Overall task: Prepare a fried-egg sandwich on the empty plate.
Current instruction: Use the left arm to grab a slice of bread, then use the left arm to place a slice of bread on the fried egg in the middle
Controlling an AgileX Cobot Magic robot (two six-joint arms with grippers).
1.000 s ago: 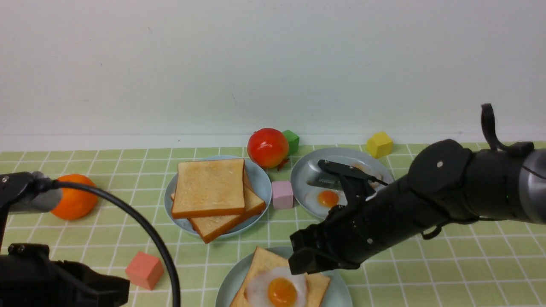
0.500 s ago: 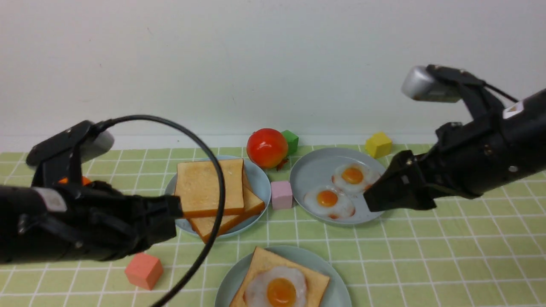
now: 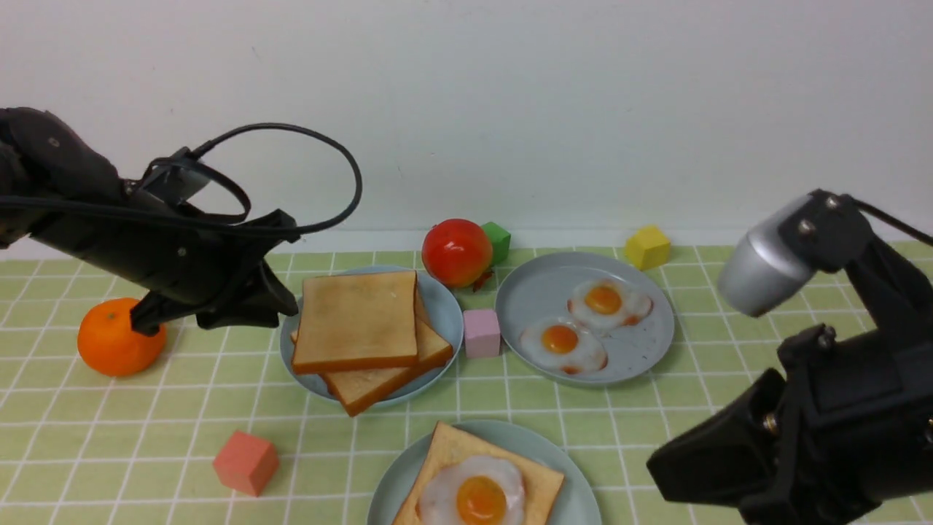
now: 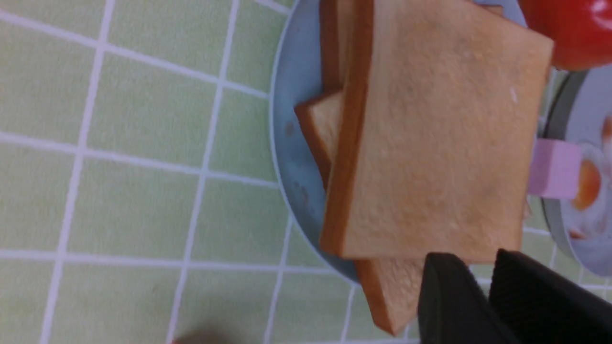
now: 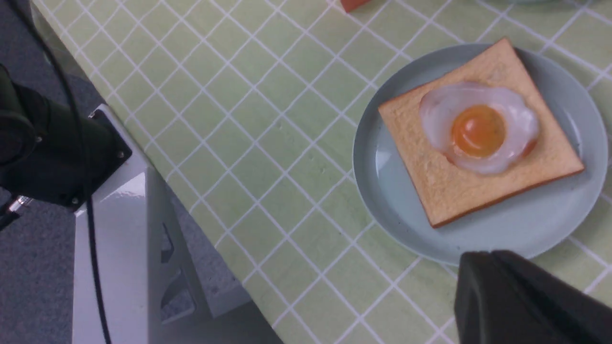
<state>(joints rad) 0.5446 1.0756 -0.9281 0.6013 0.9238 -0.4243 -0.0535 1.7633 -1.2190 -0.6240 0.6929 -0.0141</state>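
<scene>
While the right gripper (image 5: 491, 255) hangs to the right of the plate (image 5: 406, 210), clenched with its fingertips together and nothing between them, the left gripper (image 4: 475, 263) is ahead and to the left of that plate, its fingertips slightly parted and grasping nothing, near the stacked toast slices (image 3: 357, 321). The fried egg (image 5: 478, 129) lies yolk up on a single bread slice (image 5: 430, 177) set on the plate, so the sandwich has its lower slice and filling but an uncovered top. Ahead and to the left of the plate, the toast plate (image 3: 437, 364) bears the stacked slices. Ahead and to the right of it, the grey-blue plate (image 3: 521, 292) carries two more eggs (image 3: 583, 328). The salmon block (image 3: 246, 464) sits left of the plate, the pink block (image 3: 482, 334) ahead of it, and the orange (image 3: 120, 337) well to its left and farther ahead.
</scene>
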